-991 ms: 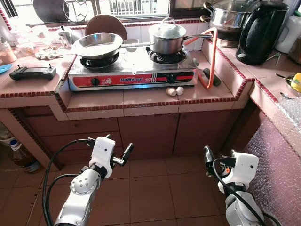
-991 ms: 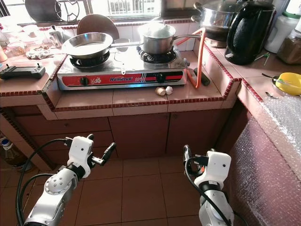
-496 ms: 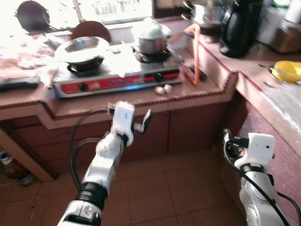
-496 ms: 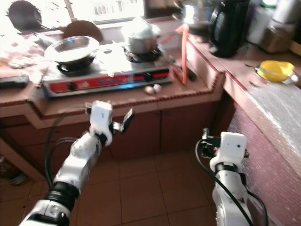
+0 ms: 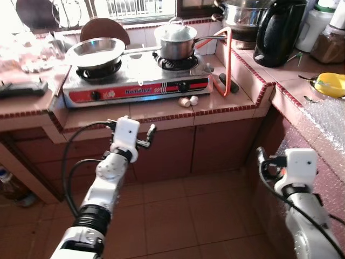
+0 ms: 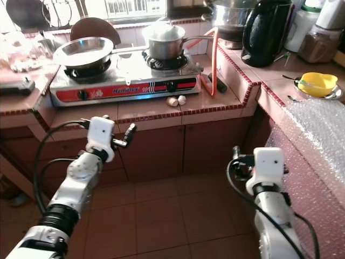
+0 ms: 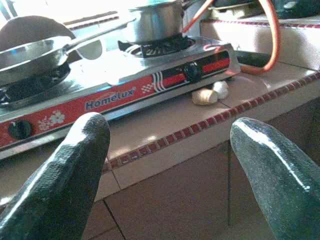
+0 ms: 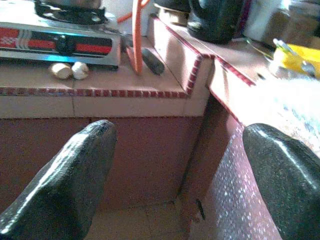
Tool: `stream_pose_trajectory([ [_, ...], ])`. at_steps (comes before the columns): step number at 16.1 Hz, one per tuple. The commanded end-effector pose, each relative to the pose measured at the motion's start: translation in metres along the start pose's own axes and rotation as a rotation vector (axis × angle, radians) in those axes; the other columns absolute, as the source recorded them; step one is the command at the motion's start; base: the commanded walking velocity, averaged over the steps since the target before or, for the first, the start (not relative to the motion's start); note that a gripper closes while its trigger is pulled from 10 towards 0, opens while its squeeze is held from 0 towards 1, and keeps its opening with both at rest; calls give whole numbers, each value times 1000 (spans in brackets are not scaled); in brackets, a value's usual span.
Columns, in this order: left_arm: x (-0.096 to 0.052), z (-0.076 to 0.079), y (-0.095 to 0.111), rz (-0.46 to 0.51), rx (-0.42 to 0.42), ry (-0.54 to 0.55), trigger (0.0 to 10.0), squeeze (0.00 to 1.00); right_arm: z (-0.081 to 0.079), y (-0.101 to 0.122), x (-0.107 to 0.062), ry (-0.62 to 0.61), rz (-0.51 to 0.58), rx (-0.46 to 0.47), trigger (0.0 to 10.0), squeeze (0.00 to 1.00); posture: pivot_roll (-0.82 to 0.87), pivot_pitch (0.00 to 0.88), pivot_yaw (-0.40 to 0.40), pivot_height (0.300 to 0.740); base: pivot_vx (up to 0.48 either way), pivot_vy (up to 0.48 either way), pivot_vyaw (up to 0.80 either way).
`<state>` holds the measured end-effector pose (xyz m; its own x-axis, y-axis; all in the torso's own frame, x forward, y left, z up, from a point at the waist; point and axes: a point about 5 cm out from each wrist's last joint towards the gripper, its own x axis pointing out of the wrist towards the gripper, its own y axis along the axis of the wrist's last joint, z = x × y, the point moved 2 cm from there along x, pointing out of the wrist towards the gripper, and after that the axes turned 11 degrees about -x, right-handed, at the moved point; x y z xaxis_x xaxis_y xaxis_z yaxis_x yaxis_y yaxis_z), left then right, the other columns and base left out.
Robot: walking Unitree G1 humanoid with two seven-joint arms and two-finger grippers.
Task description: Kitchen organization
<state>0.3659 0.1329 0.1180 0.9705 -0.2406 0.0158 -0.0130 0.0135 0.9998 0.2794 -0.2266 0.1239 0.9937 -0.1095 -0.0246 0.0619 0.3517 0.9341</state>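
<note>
- Left gripper (image 5: pixel 146 138) hanging in front of the tiled counter (image 5: pixel 161 110) edge, below the gas stove (image 5: pixel 137 86), fingers (image 7: pixel 75 170) spread wide and holding nothing.
- Right gripper (image 5: pixel 261 159) hovering high above the floor tiles (image 5: pixel 172 216), beside the bubble-wrapped surface (image 5: pixel 329 124), fingers (image 8: pixel 75 170) parted and pinching nothing.
- Sitting on the stove's left burner: a steel frying pan (image 5: pixel 96 49), handle pointing toward the right burner.
- Standing on the right burner: a lidded steel saucepan (image 5: pixel 175 40).
- Lying on the counter just in front of the stove's right end: two garlic bulbs (image 5: pixel 188 101), touching each other.
- Looping up from the counter beside the stove: an orange gas hose (image 5: pixel 228 59).
- Standing on the raised ledge to the right: a black kettle (image 5: pixel 276 29), with a large steel pot (image 5: pixel 237 13) behind it.
- Resting further right near the bubble wrap: a yellow bowl (image 5: pixel 331 83).
- Lying on the counter left of the stove: a black controller (image 5: pixel 21 88).
</note>
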Motion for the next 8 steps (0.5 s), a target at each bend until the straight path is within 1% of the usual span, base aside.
stream_pose_trajectory([
  [1,-3,-6,-4,-7,8,19,10000,0,-3,10,2,42,33,-5,10000,0,-70,0,-27,740,0,0,0],
  [2,-7,-2,-9,-23,-1,13,10000,0,-5,10,4,67,34,-8,10000,0,-55,0,-44,740,0,0,0],
  [3,-12,8,-15,-36,-22,-26,10000,0,-9,10,6,92,36,-10,10000,0,-42,0,-61,740,0,0,0],
  [5,-25,33,-27,-77,-111,-157,10000,0,-17,15,11,138,50,-19,10000,0,-31,0,-76,740,0,0,0],
  [6,-35,47,-29,-57,-93,-228,10000,0,-22,20,16,159,68,-24,10000,0,-19,0,-89,740,0,0,0],
  [7,-39,51,-30,-46,-65,-242,10000,0,-24,22,18,167,73,-23,10000,0,-14,0,-94,740,0,0,0],
  [8,-40,44,-28,-39,-63,-211,10000,0,-25,23,18,168,76,-19,10000,0,-11,0,-95,740,0,0,0],
])
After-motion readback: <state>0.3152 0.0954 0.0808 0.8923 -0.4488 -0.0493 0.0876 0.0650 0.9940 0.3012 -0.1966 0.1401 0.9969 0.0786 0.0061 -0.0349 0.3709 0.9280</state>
